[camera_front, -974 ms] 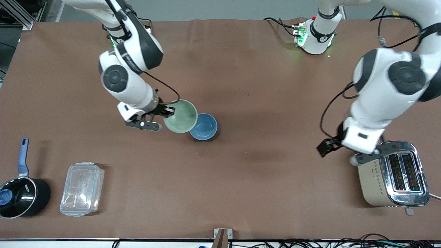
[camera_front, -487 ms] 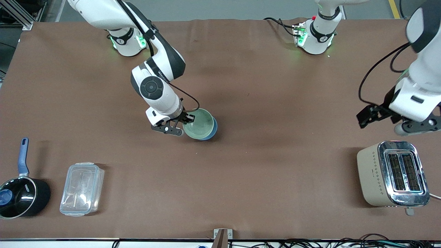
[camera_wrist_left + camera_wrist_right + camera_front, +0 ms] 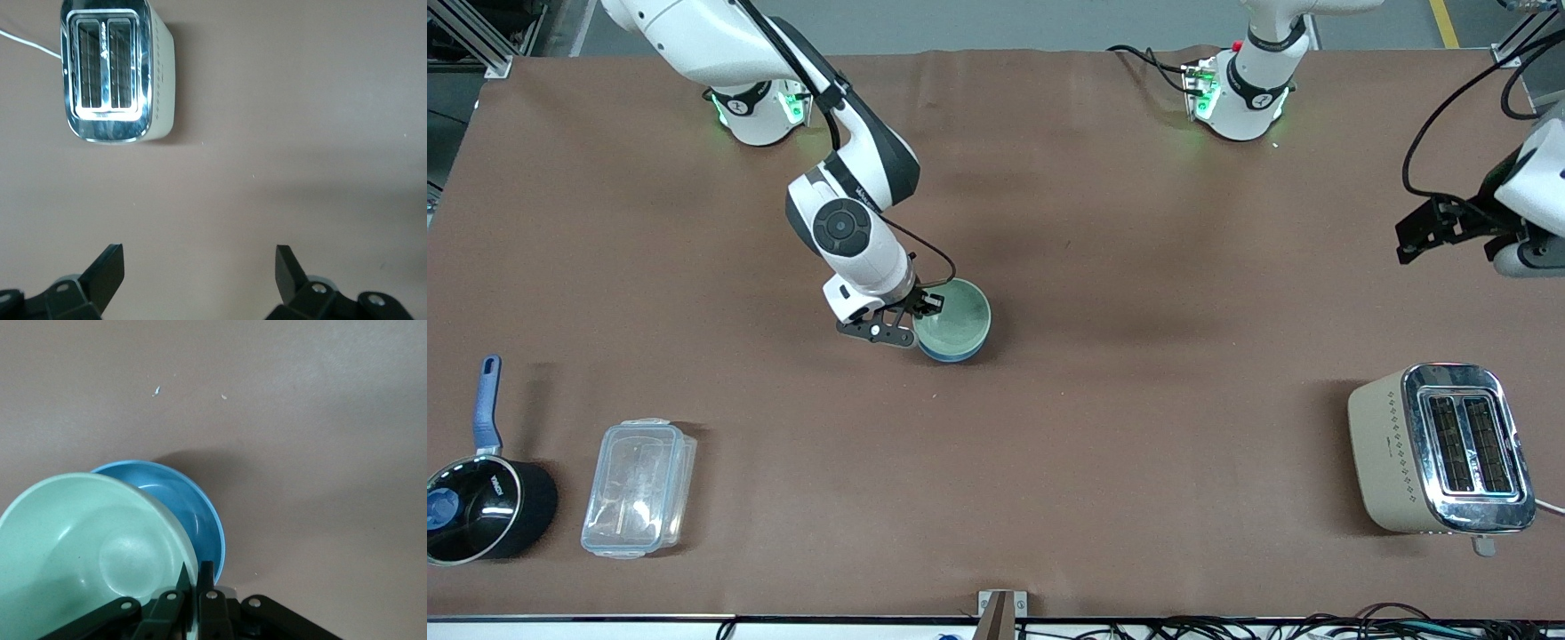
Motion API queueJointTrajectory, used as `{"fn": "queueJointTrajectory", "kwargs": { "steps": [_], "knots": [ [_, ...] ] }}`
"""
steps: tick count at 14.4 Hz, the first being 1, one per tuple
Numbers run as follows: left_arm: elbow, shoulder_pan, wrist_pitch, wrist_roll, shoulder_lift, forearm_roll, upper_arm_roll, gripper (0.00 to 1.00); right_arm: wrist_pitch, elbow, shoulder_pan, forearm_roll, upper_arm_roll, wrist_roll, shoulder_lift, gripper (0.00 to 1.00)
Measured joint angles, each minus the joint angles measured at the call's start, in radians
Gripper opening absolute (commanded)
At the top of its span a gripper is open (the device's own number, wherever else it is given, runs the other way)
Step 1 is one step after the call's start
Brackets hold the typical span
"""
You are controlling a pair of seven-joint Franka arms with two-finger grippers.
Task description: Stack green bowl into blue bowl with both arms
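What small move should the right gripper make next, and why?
Probably lower a little, then open. The right gripper is shut on the green bowl's rim, and that bowl sits tilted over the blue bowl, not yet nested level.

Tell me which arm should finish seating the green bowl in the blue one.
Right. Its gripper is shut on the green bowl rim, directly over the blue bowl. The left gripper hangs open over bare table toward its own end, clear of the toaster.

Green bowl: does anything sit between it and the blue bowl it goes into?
Nothing visible. The right gripper holds the pale mint-green bowl by its rim, tilted over the sky-blue bowl, whose inside shows empty.
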Motion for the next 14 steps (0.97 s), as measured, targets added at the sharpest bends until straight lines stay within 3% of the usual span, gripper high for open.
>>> {"fn": "queueJointTrajectory", "kwargs": {
  "steps": [5, 8, 9, 10, 13, 14],
  "knots": [
    [-0.120, -0.001, 0.002, 0.000, -0.107, -0.045, -0.003, 1.00, 0.035, -0.014, 0.003, -0.003, -0.001, 0.003, 0.007, 0.02],
    [-0.146, -0.002, 0.005, -0.007, -0.127, -0.046, -0.020, 1.00, 0.050, -0.015, 0.003, -0.003, -0.001, 0.004, 0.017, 0.09],
    [-0.147, -0.003, 0.007, -0.007, -0.127, -0.046, -0.024, 1.00, 0.051, -0.017, 0.003, -0.004, -0.002, 0.004, 0.019, 0.17],
    [-0.148, -0.004, 0.009, -0.007, -0.127, -0.046, -0.026, 1.00, 0.051, -0.019, 0.003, -0.004, -0.002, 0.004, 0.020, 0.31],
    [-0.150, -0.005, 0.012, -0.007, -0.127, -0.046, -0.025, 1.00, 0.052, -0.021, 0.003, -0.004, -0.004, 0.011, 0.020, 0.96],
    [-0.150, -0.004, 0.013, -0.006, -0.127, -0.046, -0.025, 1.00, 0.052, -0.021, 0.003, -0.004, -0.006, 0.020, 0.020, 1.00]
  ]
}}
